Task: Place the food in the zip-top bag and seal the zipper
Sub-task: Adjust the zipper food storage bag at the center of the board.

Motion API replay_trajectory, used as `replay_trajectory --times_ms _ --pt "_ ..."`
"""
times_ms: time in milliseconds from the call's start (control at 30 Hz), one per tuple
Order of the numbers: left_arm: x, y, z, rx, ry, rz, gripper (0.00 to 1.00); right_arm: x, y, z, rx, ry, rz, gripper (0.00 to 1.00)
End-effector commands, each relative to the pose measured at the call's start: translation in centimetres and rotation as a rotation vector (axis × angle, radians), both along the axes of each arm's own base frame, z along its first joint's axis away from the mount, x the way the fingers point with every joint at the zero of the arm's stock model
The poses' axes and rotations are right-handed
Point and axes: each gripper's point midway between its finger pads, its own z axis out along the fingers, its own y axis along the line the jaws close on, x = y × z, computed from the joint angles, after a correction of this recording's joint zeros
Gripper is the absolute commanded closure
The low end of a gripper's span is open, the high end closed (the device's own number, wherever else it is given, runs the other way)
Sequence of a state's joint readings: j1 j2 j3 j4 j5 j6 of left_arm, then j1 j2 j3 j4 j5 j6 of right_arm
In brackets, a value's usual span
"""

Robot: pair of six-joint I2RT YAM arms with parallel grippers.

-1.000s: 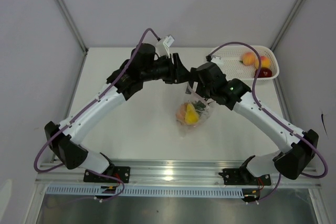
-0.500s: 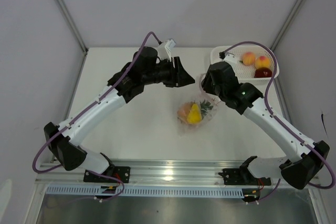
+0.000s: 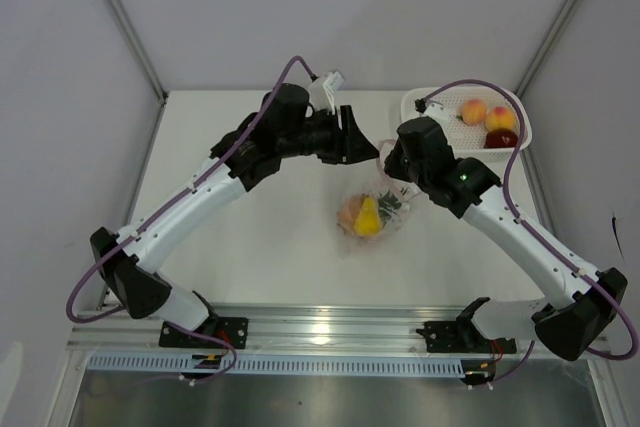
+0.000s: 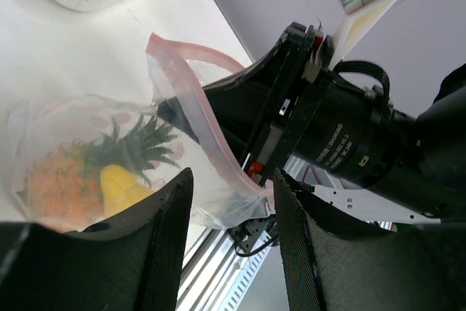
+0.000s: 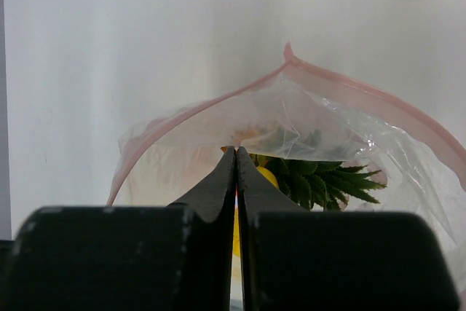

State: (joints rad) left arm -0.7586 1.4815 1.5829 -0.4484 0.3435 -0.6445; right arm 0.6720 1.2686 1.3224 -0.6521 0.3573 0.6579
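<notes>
Top external: white table (image 3: 280,247) under zip-top bag (image 3: 372,212), grey walls (image 3: 350,7) behind.

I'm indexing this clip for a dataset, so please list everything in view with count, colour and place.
White mesh plastic basket: one, white, far right corner of the table.
Pink-yellow toy peaches: two, in the basket.
Dark red toy apple: one, in the basket, nearer than the peaches.
Clear zip-top bag: one, transparent, mid-table between the grippers, mouth gaping.
Zipper strip: one, pink-red, along the bag's mouth, unsealed.
Orange toy pineapple: one, green crown, inside the bag.
Yellow toy fruit: one, inside the bag beside the pineapple.
Table: one, white.
Left gripper: open, beside the bag's mouth.
Right gripper: shut at the bag's mouth; whether it pinches the film is unclear.
</notes>
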Motion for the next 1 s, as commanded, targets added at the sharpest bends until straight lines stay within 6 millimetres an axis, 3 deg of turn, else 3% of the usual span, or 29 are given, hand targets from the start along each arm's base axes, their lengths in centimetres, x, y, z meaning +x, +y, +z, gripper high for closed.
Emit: replay_trajectory --times_ms 0,133,533,733,967 --pt "0.3 -0.5 1.9 -0.001 -0.042 -0.007 0.48 0.2 0.1 1.8 0.040 -0.048 0.001 1.00" --pt "1.2 -1.6 1.5 0.088 -0.054 -0.003 0.48 0.3 0.3 1.9 0.042 -0.053 0.005 1.00" --pt "3.0 -1.4 -1.6 0.226 -0.073 0.077 0.50 0.5 0.6 1.9 0.041 -0.051 0.016 1.00" --pt "3.0 -2.1 -2.9 0.251 -0.062 0.061 0.54 0.6 0.5 2.0 0.044 -0.054 0.013 1.00" --pt "3.7 -1.2 -4.5 0.329 -0.075 0.097 0.62 0.8 1.2 1.7 0.037 -0.040 0.026 1.00"
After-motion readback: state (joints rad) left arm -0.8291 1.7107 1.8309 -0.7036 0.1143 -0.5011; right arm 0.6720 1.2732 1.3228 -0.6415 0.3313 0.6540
